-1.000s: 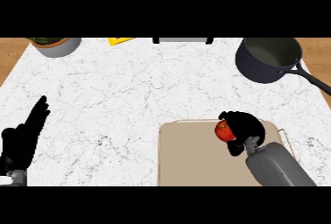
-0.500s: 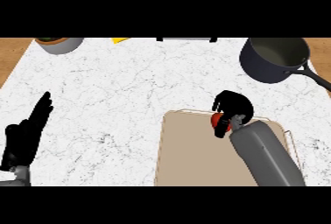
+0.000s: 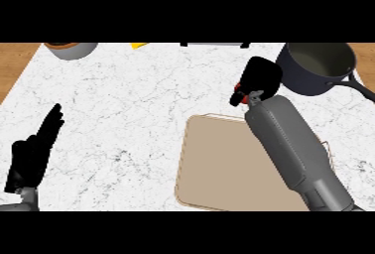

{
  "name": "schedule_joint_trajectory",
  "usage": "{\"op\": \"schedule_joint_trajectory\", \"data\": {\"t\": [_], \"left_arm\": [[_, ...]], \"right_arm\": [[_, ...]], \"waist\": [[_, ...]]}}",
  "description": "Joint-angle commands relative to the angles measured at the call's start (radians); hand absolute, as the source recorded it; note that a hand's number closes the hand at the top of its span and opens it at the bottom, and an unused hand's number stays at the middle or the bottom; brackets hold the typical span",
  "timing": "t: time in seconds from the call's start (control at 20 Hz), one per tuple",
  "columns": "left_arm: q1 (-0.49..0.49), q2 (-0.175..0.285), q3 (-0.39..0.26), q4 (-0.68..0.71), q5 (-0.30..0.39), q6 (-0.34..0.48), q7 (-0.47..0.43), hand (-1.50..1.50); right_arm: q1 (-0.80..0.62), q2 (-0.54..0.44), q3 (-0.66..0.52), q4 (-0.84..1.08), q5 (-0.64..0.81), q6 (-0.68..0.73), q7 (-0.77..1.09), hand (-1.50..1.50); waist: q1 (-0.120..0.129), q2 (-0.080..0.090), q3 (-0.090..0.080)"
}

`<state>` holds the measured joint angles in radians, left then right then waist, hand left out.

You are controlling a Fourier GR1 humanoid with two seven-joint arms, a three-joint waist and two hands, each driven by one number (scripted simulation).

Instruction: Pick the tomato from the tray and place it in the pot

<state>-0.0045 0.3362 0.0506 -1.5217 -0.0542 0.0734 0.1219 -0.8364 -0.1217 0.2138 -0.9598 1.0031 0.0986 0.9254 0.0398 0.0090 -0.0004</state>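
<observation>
Tomato (image 3: 238,90) clamped by fingers (image 3: 265,68) of right hand (image 3: 261,79), off tray (image 3: 212,168), just beside pot (image 3: 307,82), not yet inside.

a white marble counter (image 3: 139,104) (faint grey veins) spans the view; brown wood (image 3: 13,64) shows at 2 corners.

The white marbled tabletop (image 3: 147,99) carries a beige tray (image 3: 212,163) near its front edge, a dark pot (image 3: 311,74) at the far right, a grey plant pot at the far left, and a small yellow object (image 3: 139,45) beside the plant pot.
</observation>
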Motion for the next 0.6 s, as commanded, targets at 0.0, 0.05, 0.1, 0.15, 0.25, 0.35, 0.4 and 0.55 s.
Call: {"op": "schedule_joint_trajectory", "data": {"t": [0.0,0.05,0.1,0.15,0.25,0.35,0.4,0.55], "left_arm": [[0.009,-0.005,-0.006,-0.004,-0.012,0.005,0.012,0.00],[0.018,0.013,0.030,0.012,0.019,-0.014,-0.018,0.00],[0.018,-0.013,0.000,-0.023,-0.013,0.020,0.009,0.00],[0.022,0.025,0.036,-0.060,0.032,-0.018,0.064,0.00],[0.062,0.015,0.040,0.006,0.016,-0.021,-0.038,0.00],[0.017,0.010,0.024,-0.006,0.013,-0.022,0.025,0.00],[0.061,-0.002,0.019,-0.032,-0.001,-0.010,-0.025,0.00],[0.012,0.021,0.047,-0.029,0.027,-0.035,0.037,0.00]], "right_arm": [[-0.104,-0.021,0.042,0.035,0.159,-0.123,0.096,1.50],[-0.111,-0.043,0.047,-0.014,0.182,-0.111,0.128,1.50],[-0.159,-0.052,0.038,0.016,0.208,-0.124,0.142,1.50],[-0.157,-0.061,0.035,-0.001,0.220,-0.120,0.149,1.50],[-0.201,-0.052,-0.007,0.008,0.223,-0.171,0.154,1.50],[-0.223,-0.005,-0.021,-0.027,0.238,-0.205,0.206,1.50],[-0.159,-0.072,-0.059,0.004,0.229,-0.284,0.119,1.50],[-0.155,-0.104,-0.094,-0.048,0.219,-0.300,0.076,1.50]], "waist": [[-0.006,-0.004,0.000],[-0.021,-0.011,-0.001],[-0.012,-0.008,0.000],[-0.016,-0.012,0.001],[-0.017,-0.007,0.000],[-0.025,-0.009,0.000],[-0.023,-0.007,0.001],[-0.036,-0.009,0.001]]}}
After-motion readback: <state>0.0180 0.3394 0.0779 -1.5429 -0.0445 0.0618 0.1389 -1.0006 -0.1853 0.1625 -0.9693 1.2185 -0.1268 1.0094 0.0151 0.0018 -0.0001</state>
